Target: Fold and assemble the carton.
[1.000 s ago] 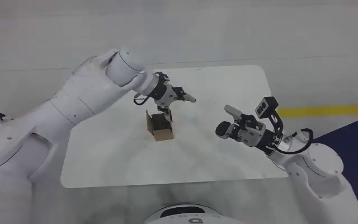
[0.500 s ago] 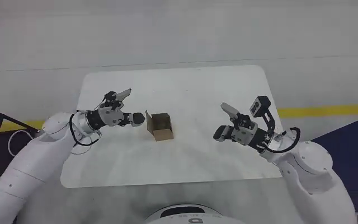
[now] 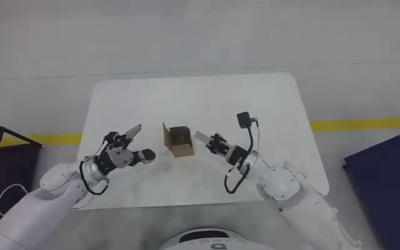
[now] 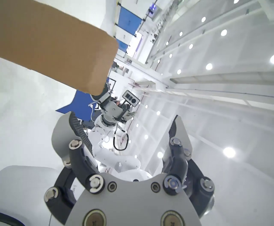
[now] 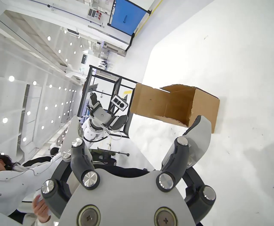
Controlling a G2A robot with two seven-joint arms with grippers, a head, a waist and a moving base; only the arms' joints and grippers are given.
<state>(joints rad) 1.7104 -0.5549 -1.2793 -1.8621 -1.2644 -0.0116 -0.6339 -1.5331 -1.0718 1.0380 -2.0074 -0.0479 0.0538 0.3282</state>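
Carton (image 3: 179,142) sits at the middle of the table (image 3: 262,106), open-topped, one flap (image 3: 165,132) upright on the side toward the left gripper (image 3: 139,142). Thin cardboard: likely light, prone to slide and crease, so pinch a flap edge while bracing the opposite wall. Both grippers flank it, fingers spread, empty; right gripper (image 3: 206,139) just beside its wall.

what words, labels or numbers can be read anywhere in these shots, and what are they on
No text can be read.
The carton: plain brown faces, no print showing.
The blue panel in the room behind: a small white mark, too small to read.
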